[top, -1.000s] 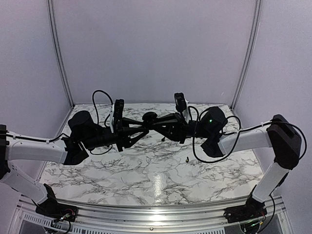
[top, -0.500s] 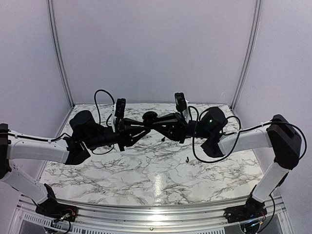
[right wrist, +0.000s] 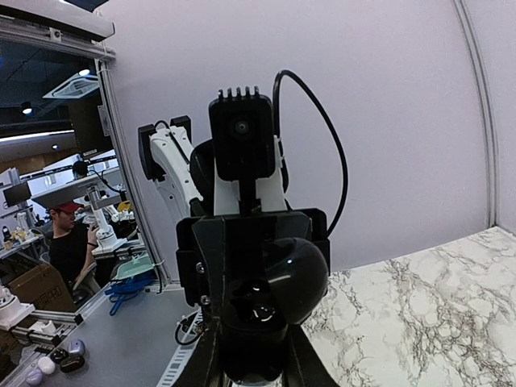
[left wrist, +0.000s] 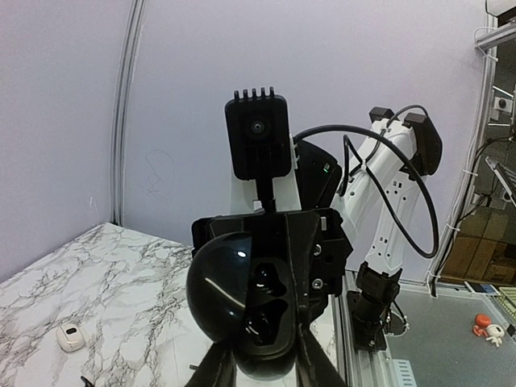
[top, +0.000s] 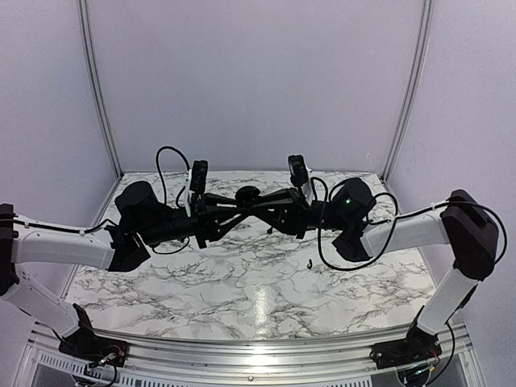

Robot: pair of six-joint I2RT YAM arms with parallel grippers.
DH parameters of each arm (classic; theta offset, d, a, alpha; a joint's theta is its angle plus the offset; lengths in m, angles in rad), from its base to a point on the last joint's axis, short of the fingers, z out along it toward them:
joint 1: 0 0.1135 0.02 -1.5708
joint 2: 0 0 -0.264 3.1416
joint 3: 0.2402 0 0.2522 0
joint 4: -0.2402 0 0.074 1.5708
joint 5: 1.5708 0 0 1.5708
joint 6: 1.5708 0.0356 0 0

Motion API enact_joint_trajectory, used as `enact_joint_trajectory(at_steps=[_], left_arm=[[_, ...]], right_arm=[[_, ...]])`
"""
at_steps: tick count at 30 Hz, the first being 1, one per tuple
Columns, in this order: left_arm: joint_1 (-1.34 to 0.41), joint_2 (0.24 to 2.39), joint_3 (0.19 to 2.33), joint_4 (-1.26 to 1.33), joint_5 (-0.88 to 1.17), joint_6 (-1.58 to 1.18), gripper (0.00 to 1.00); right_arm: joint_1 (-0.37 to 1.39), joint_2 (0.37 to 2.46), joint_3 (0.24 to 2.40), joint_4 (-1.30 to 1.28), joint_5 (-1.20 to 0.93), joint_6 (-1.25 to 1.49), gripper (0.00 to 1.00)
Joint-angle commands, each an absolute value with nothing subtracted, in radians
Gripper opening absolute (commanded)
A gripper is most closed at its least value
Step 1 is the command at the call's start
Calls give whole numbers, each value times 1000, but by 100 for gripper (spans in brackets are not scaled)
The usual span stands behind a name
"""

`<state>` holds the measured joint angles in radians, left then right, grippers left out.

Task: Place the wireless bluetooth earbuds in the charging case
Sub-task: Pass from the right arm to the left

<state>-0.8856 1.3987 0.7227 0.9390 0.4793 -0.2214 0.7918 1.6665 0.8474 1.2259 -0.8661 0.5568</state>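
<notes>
The glossy black charging case (top: pixel 247 194) hangs in the air between my two grippers, lid open. My left gripper (top: pixel 237 208) comes from the left and my right gripper (top: pixel 258 201) from the right, and both are shut on it. In the left wrist view the case (left wrist: pixel 246 302) shows two dark wells, its base between my left gripper's (left wrist: pixel 262 375) jaws. In the right wrist view the case (right wrist: pixel 266 290) sits between my right gripper's (right wrist: pixel 248 371) jaws. One hook-shaped black earbud (top: pixel 310 264) lies on the marble. The other earbud (top: pixel 268 230) lies under the right gripper.
The marble table (top: pixel 242 290) has white walls at the back and both sides. A small white object (left wrist: pixel 70 337) lies on the table in the left wrist view. The two arms span the table's middle above the surface.
The left gripper's fingers have drawn closer together around the case. The case and the right arm have stayed in place.
</notes>
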Motion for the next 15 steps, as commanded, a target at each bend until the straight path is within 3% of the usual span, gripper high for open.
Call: enact_joint_trajectory(at_steps=[1,4,9,15], left_arm=[[-888,1412,761,985,473,-223,22],[-887,1414,762,985,484,-224,15],[-886,1408,748,985,510,-215,7],[-876,1387,720,950,552,-206,1]], right_arm=[[804,1670,847,1232,-869,546,0],[804,1668,847,1238,-873,547,0],[802,1670,854,1238,-900,556,10],[759,1655,832,1274,-958,607,53]])
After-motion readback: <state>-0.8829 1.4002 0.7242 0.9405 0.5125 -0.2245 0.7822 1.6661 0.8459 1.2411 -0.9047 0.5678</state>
